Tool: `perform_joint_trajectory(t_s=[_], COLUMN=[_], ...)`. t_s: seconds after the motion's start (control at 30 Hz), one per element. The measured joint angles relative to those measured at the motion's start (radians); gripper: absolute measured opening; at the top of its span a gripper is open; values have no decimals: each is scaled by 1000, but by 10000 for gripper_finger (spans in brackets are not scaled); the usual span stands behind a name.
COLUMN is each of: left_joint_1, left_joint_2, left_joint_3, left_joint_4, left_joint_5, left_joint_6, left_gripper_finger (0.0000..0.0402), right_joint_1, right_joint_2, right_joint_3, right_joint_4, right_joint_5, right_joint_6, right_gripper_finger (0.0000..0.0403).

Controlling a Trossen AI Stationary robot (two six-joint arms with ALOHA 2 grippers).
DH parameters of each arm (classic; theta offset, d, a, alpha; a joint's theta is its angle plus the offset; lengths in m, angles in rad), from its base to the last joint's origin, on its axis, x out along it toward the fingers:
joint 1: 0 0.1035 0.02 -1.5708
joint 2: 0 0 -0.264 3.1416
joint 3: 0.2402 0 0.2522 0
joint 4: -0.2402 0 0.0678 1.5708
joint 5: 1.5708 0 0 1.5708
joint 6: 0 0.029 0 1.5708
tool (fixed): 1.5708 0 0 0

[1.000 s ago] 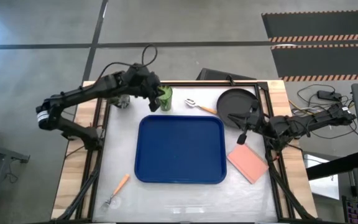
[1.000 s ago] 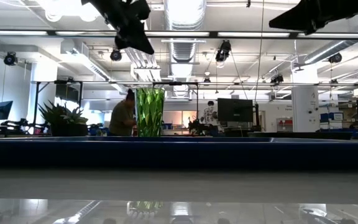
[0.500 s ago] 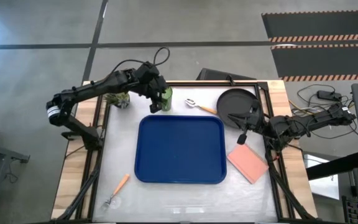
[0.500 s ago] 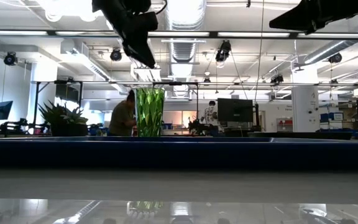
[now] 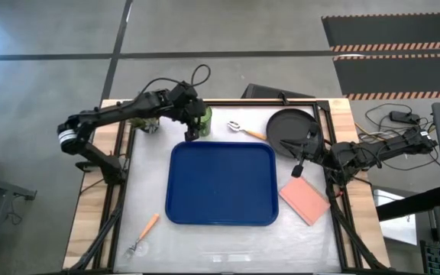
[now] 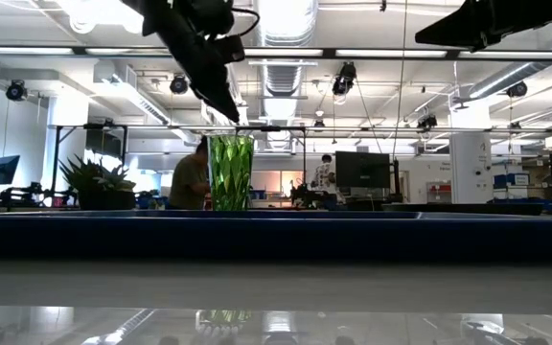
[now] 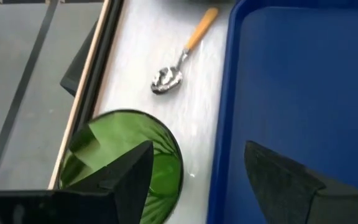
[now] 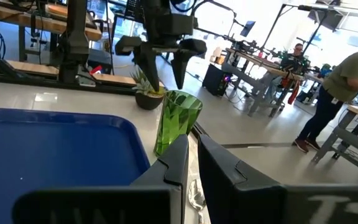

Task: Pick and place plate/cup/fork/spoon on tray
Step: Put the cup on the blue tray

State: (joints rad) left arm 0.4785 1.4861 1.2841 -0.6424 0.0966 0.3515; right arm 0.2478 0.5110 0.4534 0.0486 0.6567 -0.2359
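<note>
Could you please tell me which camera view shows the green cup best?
The low view: the cup stands in full side profile behind the tray. The high view half hides it under the left gripper; the left wrist view shows only its rim; the right wrist view shows it behind the right gripper.

white table (image 5: 151,195) — carries tray (image 5: 221,183), cup (image 5: 203,118), plate (image 5: 289,127), spoon (image 5: 244,130), fork (image 5: 143,233), pink pad (image 5: 305,201)

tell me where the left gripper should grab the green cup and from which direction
Best guess: grip the cup at its round rim, coming straight down. It stands upright on the table just outside the tray, mouth open upward, so one finger can drop inside and one outside the wall. The left gripper is already above it, open, with one finger over the mouth.
</note>
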Motion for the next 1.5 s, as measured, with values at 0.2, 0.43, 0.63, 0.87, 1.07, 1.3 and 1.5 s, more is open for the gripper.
perform_joint_trajectory(t_s=[0.2,0.43,0.63,0.87,1.07,1.3,1.5], left_joint_1=[0,0,0,0,0,-16,-88], left_joint_2=[24,55,56,56,45,-60,-191], left_joint_3=[-64,-67,-89,-109,-97,-79,-70], left_joint_4=[83,84,81,81,77,65,3], left_joint_5=[-29,-95,-116,-130,-146,-203,-203], left_joint_6=[2,3,-3,-3,15,27,-13], left_gripper_finger=[232,205,135,37,7,3,3], right_joint_1=[0,0,0,0,0,0,0], right_joint_2=[0,0,0,0,0,0,0], right_joint_3=[0,0,0,0,0,0,0], right_joint_4=[0,0,0,0,0,0,1], right_joint_5=[0,0,0,0,0,0,0], right_joint_6=[-1,-2,-4,-4,-4,-11,-13], right_gripper_finger=[27,27,27,27,27,27,27])
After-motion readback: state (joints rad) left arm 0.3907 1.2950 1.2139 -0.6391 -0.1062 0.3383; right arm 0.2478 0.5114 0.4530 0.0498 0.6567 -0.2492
